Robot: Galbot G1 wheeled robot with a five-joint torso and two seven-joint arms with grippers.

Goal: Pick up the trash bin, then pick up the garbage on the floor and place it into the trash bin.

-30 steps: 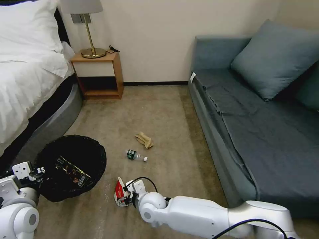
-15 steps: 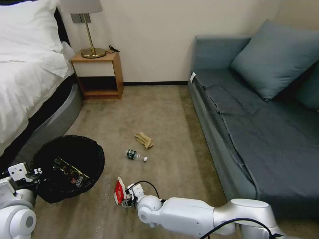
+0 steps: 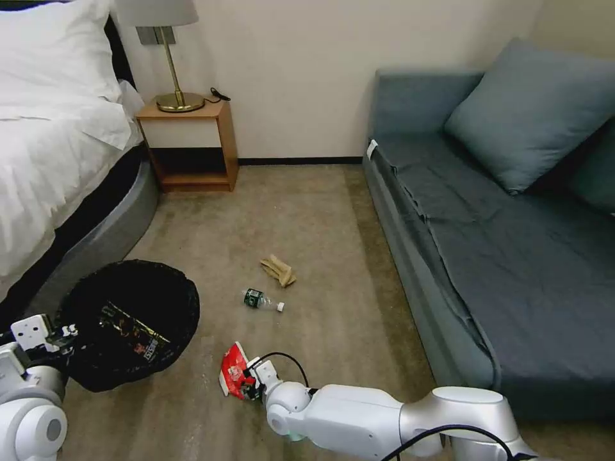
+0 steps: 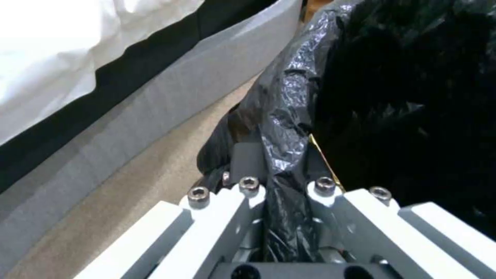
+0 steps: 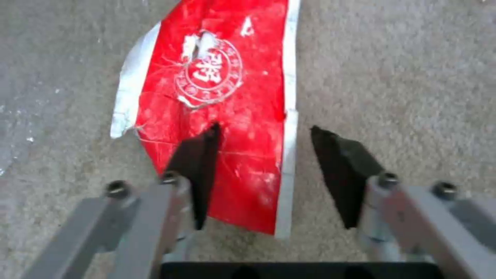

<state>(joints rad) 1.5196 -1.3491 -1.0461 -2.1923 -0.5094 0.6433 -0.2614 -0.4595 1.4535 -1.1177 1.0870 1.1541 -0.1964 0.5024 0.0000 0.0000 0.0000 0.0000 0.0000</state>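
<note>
Since a second ago, flat red-white foil packet (image 5: 222, 116) tipped over, lying between my right gripper's (image 5: 263, 170) spread fingers; light, flimsy, slippery: pinch its edge. Left gripper (image 4: 281, 193) pinches black-lined round trash bin (image 3: 128, 320).

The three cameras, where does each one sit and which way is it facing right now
Head view: high on the robot, facing forward and down at the carpet; both arms show, trash bin left, red-white packet centre.
Left wrist view: on the left arm, facing the bin's black bag, left gripper shut on it.
Right wrist view: on the right arm, facing down at the packet, right gripper open over it.
Shared: head and right wrist both show the packet.
</note>
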